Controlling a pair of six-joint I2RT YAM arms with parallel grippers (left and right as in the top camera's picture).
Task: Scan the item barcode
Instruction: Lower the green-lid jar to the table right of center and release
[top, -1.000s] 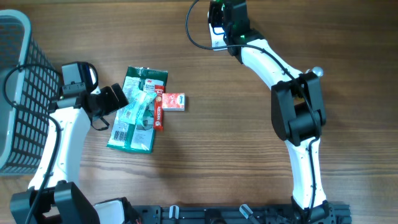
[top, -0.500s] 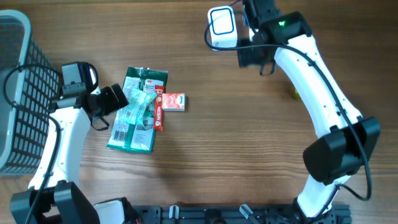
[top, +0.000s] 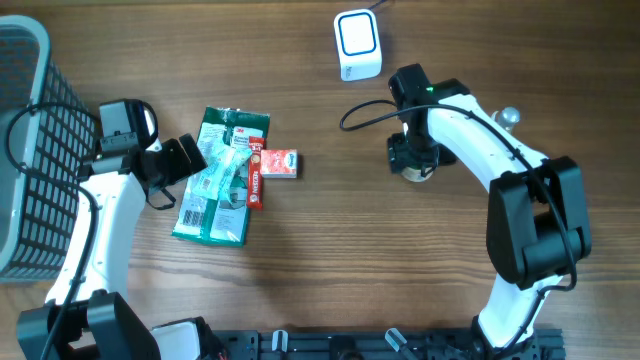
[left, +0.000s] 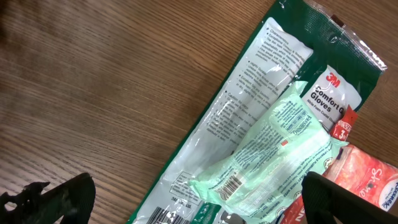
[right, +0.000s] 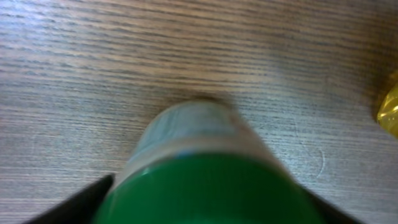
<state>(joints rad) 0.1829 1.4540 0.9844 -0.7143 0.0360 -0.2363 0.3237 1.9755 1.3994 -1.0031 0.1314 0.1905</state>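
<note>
Overhead, the scanner (top: 357, 44), a white block with a blue-edged face, lies on the wooden desk (top: 330, 270) at the upper middle of the frame. Just below and to the right of it, apart from it, the right claw (top: 413, 165) points down over a small round container (top: 416, 175) standing on the desk, right of centre. In the right wrist view this container fills the lower middle as a blurred green top with a pale body beyond it. The dark fingers (right: 68, 205) show only at the bottom corners, on either side of it. They stand wide, but I cannot tell whether they press on the container or stand clear of it. A yellow scrap (right: 388, 102) shows at the right edge of that view. At the left of the overhead frame the left claw (top: 172, 163) sits beside a heap of packets with its fingers spread and nothing between them. The left wrist view shows only bare wood and packets between its fingertips. The heap is a long green glove pack (top: 215, 215) with a pale green pouch (top: 222, 178) lying across it, a barcode visible on the pouch. A red stick pack (top: 256, 180) lies along the glove pack's right edge, and a small red-and-white box (top: 281, 163) touches that. A grey wire basket (top: 30, 200) fills the far left edge.
</note>
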